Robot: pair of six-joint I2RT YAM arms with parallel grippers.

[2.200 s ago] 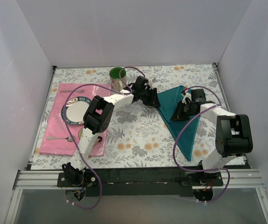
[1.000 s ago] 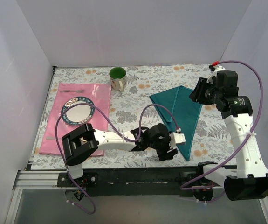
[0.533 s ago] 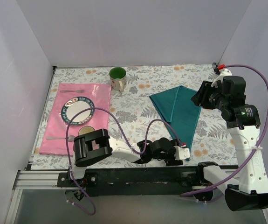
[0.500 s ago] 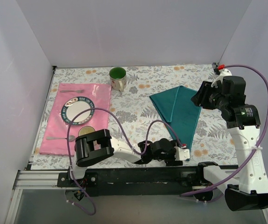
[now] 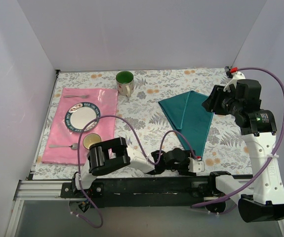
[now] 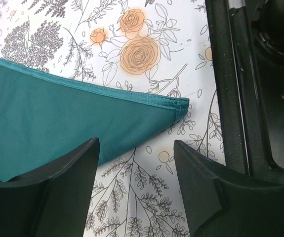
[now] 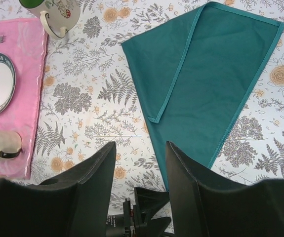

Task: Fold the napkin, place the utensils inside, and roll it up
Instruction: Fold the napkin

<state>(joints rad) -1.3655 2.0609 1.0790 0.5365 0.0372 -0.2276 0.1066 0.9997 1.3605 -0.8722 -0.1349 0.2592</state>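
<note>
Teal napkin (image 5: 191,116) just beside left pincer (image 6: 136,144)

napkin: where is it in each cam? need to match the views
Top external: napkin right of centre, folded, tapering toward the near edge.
Left wrist: napkin fills the left side, its pointed corner at centre right.
Right wrist: napkin upper right, tapering down toward bottom centre.
Shared landmark: the floral tablecloth under it in all three views.
</note>
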